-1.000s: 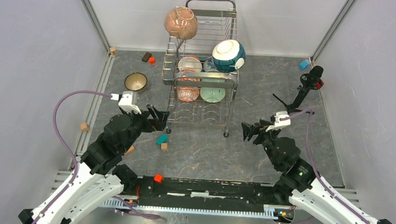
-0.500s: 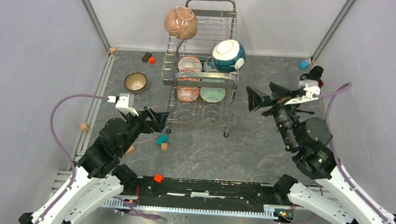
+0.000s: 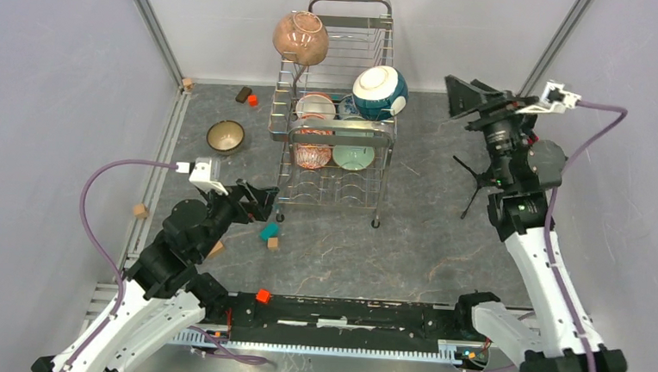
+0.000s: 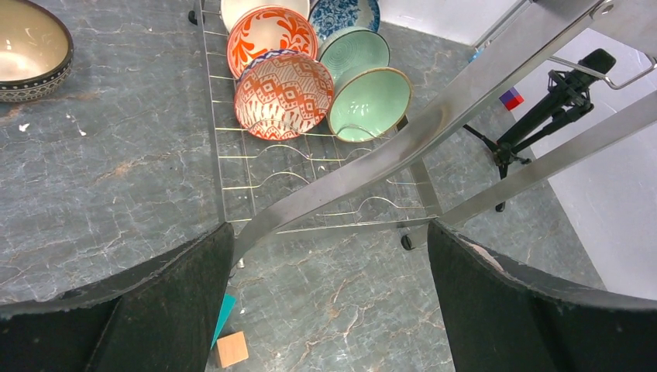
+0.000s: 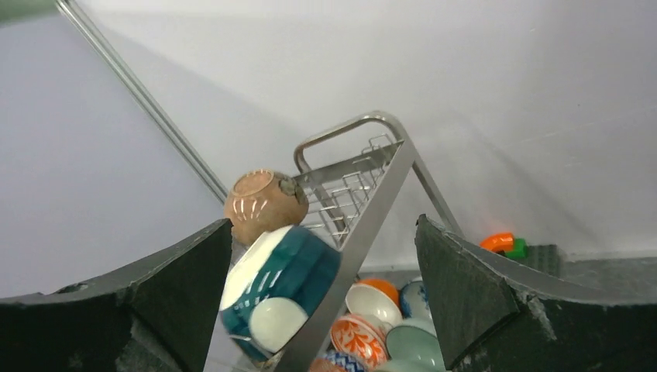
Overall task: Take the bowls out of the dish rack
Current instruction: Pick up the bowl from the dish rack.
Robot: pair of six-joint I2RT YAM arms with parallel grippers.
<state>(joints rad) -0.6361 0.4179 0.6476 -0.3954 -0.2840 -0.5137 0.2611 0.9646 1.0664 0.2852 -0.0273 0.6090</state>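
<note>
Bowls (image 3: 353, 157) are sitting in dish rack (image 3: 342, 128) at table's 12 o'clock; left gripper (image 3: 263, 199) is hovering at rack's 7 o'clock, jaws spread, empty; right gripper (image 3: 462, 92) is hovering at 3 o'clock, likewise spread

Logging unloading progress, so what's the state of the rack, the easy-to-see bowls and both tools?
Dish rack: bowls on both tiers.
Pink-brown bowl: top tier, tipped over.
Teal-and-white bowl: top tier, on its side.
Red-patterned bowl: lower tier, on edge.
Front pale green bowl: lower tier, on edge.
Dark patterned bowl: off the rack, upright on the table.
Left tool: open, empty.
Right tool: open, empty.
</note>
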